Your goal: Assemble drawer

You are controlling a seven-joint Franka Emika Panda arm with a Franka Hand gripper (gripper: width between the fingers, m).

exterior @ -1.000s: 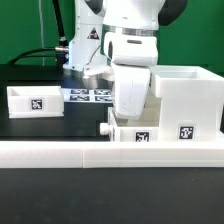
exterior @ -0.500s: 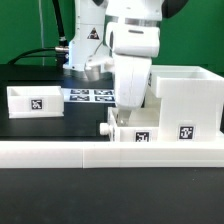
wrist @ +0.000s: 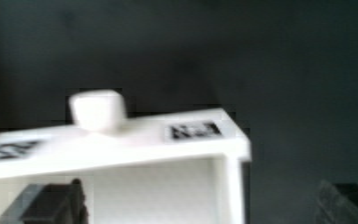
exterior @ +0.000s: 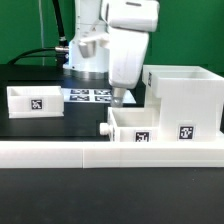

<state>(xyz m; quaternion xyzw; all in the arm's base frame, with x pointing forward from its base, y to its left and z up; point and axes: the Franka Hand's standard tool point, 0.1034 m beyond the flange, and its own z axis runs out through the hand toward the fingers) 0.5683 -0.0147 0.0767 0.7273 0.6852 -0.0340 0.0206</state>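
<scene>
One tray sits just beside housing. Gripper hovers above it, jaws apart, empty. Should grip squarely and keep tray parallel to housing.

Housing: large white boxy shell, upright, at the worktop's near corner on the exterior view's right, tag on its near face.
Knobbed tray: open-top, upright, tagged, just beside the housing along the near edge; contact cannot be determined.
Second tray: open-top, upright, tagged, near the worktop's edge on the exterior view's left.
</scene>
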